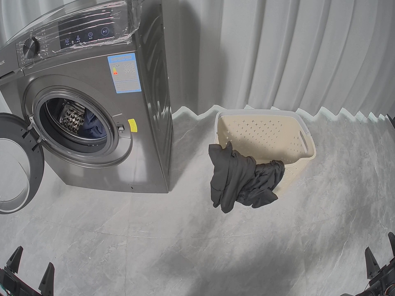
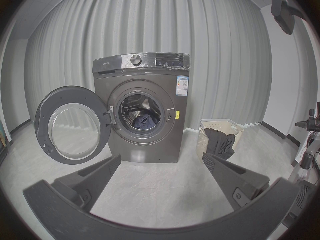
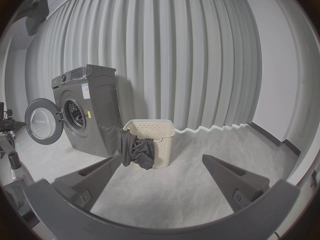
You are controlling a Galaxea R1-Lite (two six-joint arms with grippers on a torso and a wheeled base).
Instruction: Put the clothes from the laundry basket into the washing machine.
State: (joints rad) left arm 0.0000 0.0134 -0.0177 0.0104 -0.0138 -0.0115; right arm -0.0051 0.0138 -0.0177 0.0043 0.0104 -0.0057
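"Black jaws of the left gripper [image 2: 160, 157] are standing spread wide and holding nothing, well above the grey floor [image 1: 197, 243]. The right gripper [image 3: 160, 157] is hanging the same way on its own side, just as wide and just as empty. Where is the clothing lying?"

"A dark garment [image 1: 238, 179] is hanging over the near rim of the cream laundry basket [image 1: 306, 142], half spilling down its outside wall. The basket is standing just beside the washing machine [image 1: 103, 62]. Its round door [image 1: 16, 165] is hanging wide open, and a blue garment [image 1: 94, 129] is already lying in the drum [image 1: 72, 118]."

"Which arm is best placed?"

"I'm judging the right, since the basket is sitting nearer that side. It should be closing on the bunched middle of the cloth at the rim, not a loose tail. Then it should be lifting high enough that nothing is dragging, and letting go only well inside the drum"
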